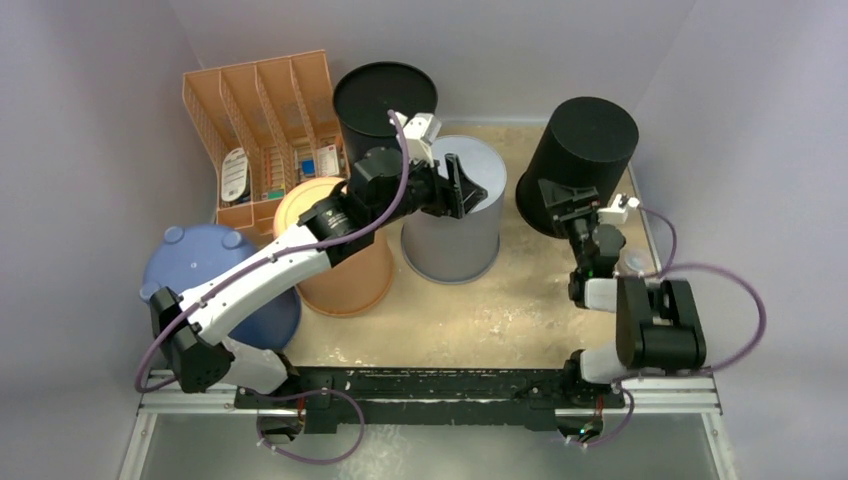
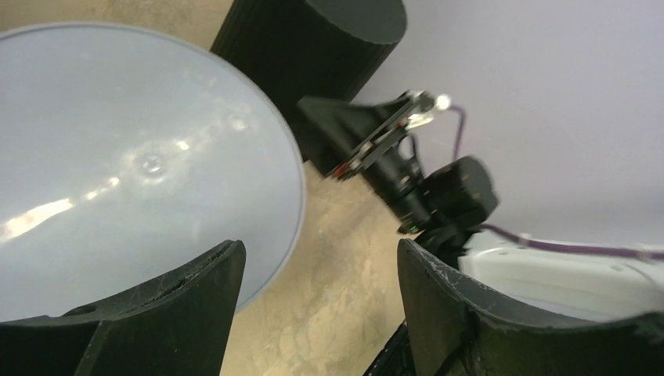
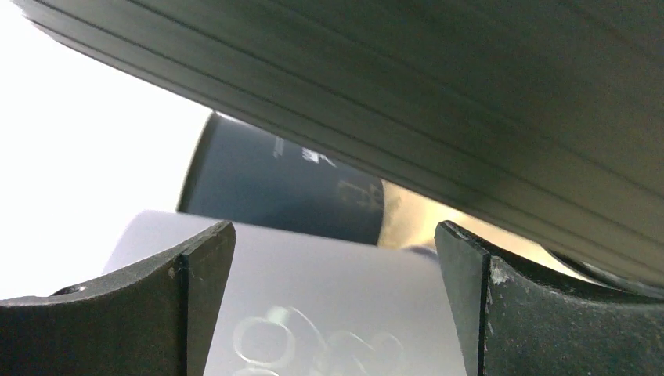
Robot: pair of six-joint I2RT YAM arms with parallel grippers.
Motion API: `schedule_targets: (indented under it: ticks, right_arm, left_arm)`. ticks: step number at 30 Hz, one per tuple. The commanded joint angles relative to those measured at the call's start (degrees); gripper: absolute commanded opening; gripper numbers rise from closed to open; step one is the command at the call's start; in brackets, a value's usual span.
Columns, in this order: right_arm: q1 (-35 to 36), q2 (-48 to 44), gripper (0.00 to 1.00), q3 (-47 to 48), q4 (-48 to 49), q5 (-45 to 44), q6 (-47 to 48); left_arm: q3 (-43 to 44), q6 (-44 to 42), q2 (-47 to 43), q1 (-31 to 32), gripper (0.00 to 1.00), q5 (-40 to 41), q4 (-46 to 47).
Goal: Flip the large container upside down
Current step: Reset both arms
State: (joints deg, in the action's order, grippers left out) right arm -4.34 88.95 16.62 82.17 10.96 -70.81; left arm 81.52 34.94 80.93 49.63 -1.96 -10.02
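Overhead, the large black container is sitting bottom-up at two o'clock on the table, with the right gripper hovering at its six o'clock edge. From the left wrist, the left gripper is gaping wide, empty, beside the grey tub. From the right wrist, the right gripper's jaws are standing wide apart, holding nothing, under the ribbed wall.

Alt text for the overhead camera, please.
Left tool hangs open over the grey bin at centre; right tool is open beside a black bin on the right. Orange bin, blue bin, second black bin and orange rack stand left.
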Motion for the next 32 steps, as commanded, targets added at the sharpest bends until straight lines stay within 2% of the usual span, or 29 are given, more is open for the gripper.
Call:
schedule_targets:
  ticks: [1,2,4,6,9,11,16,20,23,28,32]
  right_arm:
    - [1.10,-14.30,1.00,11.32,-38.65,-5.46,10.79]
    - [1.35,-16.55,1.00,14.81,-49.01,-8.11,12.74]
    - [1.76,-19.62,1.00,19.86,-63.30,-12.42,17.02]
    - [1.79,-22.05,1.00,24.06,-73.85,-16.28,22.12]
    - [1.79,-23.77,1.00,33.06,-90.83,-23.94,27.04]
    - [1.79,-24.80,1.00,37.78,-97.59,-26.11,30.71]
    - [1.77,-28.51,1.00,48.12,-110.31,-34.61,36.35]
    - [1.75,-34.46,1.00,53.59,-110.56,-34.99,43.79]
    - [1.75,-39.17,1.00,57.81,-105.48,-33.51,50.99]
    - [1.78,-46.63,1.00,56.87,-97.60,-29.79,54.07]
    - [1.72,-47.74,1.00,55.34,-95.66,-30.32,54.72]
  left_arm:
    - [-1.57,-1.05,-4.84,-0.23,0.73,7.31,-1.14]
    - [-1.68,-1.90,-5.71,-0.23,0.74,8.57,-2.21]
    - [-2.53,-4.27,-7.73,-0.23,0.74,11.53,-4.69]
    - [-3.70,-3.68,-9.96,-0.24,0.75,16.84,-6.67]
    - [-1.01,-2.42,-9.72,-0.28,0.75,21.78,-14.08]
    - [0.48,-0.20,-9.36,-0.25,0.75,27.13,-18.86]
    - [0.38,0.92,-10.65,-0.23,0.75,38.98,-24.05]
    - [-0.33,-0.40,-12.65,-0.23,0.75,46.59,-25.50]
    - [-0.37,-1.57,-13.42,-0.23,0.75,48.02,-25.63]
    - [-0.88,-2.27,-14.65,-0.23,0.75,48.44,-24.62]
    - [-0.88,-1.20,-14.97,-0.26,0.74,49.06,-24.58]
